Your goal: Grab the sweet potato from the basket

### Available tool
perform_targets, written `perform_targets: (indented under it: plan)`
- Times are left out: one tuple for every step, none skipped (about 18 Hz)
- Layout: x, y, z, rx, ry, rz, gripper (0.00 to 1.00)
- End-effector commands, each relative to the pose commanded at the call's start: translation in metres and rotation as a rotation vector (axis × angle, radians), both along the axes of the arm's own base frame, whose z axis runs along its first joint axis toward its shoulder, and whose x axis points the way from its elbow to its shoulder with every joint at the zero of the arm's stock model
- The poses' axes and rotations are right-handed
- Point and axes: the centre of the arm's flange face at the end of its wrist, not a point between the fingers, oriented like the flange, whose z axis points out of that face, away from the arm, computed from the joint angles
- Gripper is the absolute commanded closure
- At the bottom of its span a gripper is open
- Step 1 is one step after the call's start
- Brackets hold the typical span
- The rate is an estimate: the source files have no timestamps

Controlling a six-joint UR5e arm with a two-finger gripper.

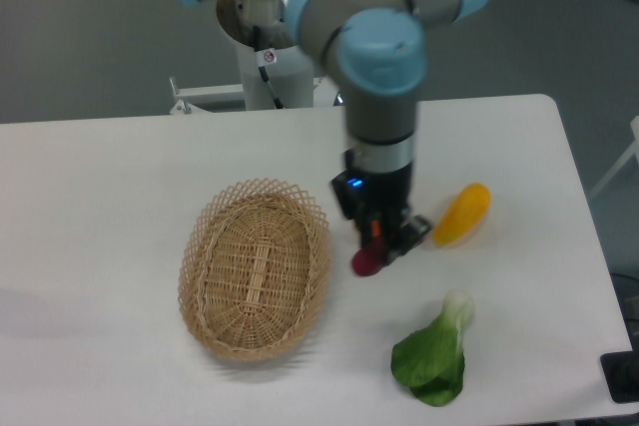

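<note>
The magenta-purple sweet potato (pixel 365 261) hangs in the air to the right of the basket, held by my gripper (pixel 386 243), which is shut on it. Its left end shows below the fingers and the rest is hidden by them. The oval wicker basket (pixel 255 268) sits on the white table at centre left with nothing inside it. My arm comes down from above and stands between the basket and the yellow vegetable.
A yellow oblong vegetable (pixel 462 213) lies just right of the gripper. A green leafy bok choy (pixel 434 353) lies at the front right. The round orange fruit is hidden behind the arm. The table's right edge runs near x 600.
</note>
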Motion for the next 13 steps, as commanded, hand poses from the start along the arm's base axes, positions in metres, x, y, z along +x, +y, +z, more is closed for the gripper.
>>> perform_targets:
  plan:
    - [-0.008, -0.009, 0.001, 0.001, 0.004, -0.003, 0.60]
    - [-0.013, -0.014, 0.002, 0.001, 0.008, -0.003, 0.60]
    - [-0.019, -0.020, 0.002, 0.001, 0.009, 0.001, 0.60]
    - [-0.025, -0.026, 0.003, 0.002, 0.012, -0.002, 0.60]
    - [-0.030, -0.031, 0.004, 0.006, 0.015, -0.011, 0.60]
    - [-0.035, -0.038, 0.002, 0.002, 0.018, -0.021, 0.60]
    - [-0.040, -0.044, 0.001, 0.000, 0.020, -0.030, 0.60]
    - [-0.041, -0.045, 0.001, -0.001, 0.020, -0.033, 0.60]
    - [-0.042, -0.047, -0.001, -0.003, 0.016, -0.030, 0.60]
    - [-0.043, -0.049, -0.003, -0.005, 0.014, -0.027, 0.60]
    - [-0.044, -0.050, -0.003, -0.006, 0.012, -0.025, 0.60]
    - [-0.044, -0.050, -0.003, -0.006, 0.011, -0.025, 0.60]
    - [-0.044, -0.050, -0.002, -0.006, 0.012, -0.025, 0.60]
